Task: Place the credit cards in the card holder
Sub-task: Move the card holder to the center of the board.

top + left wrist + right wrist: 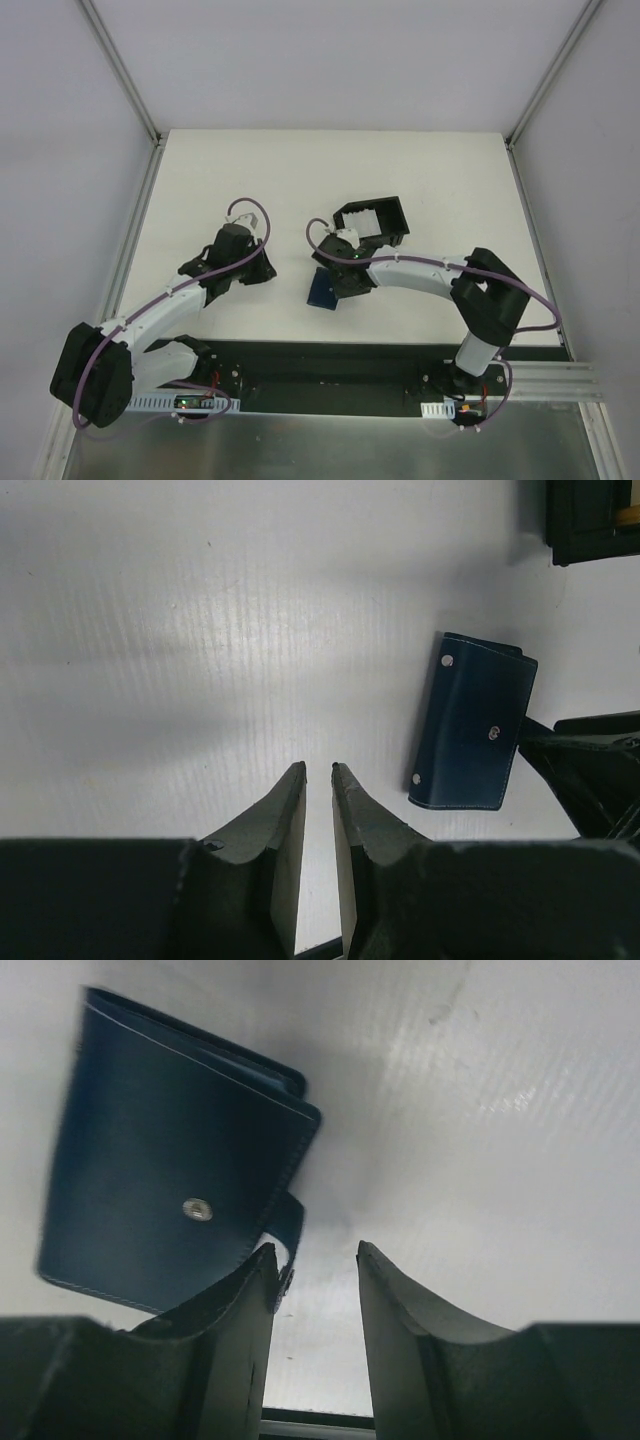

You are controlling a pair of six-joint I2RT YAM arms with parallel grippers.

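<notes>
White table (250, 170) holds the card holder (470, 725); left claw (318, 768) barely parted, right claw (315, 1250) spread beside it.

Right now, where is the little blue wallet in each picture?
Top external: card holder at centre, partly under the right arm.
Left wrist: right of centre, flat on the table.
Right wrist: upper left, by one fingertip.
Shared landmark: the right end effector, beside it in every view.

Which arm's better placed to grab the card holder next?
Likely right: the right claw, open, is at the dark navy folding card holder, a finger beside its tab. Left claw sits apart.
</notes>
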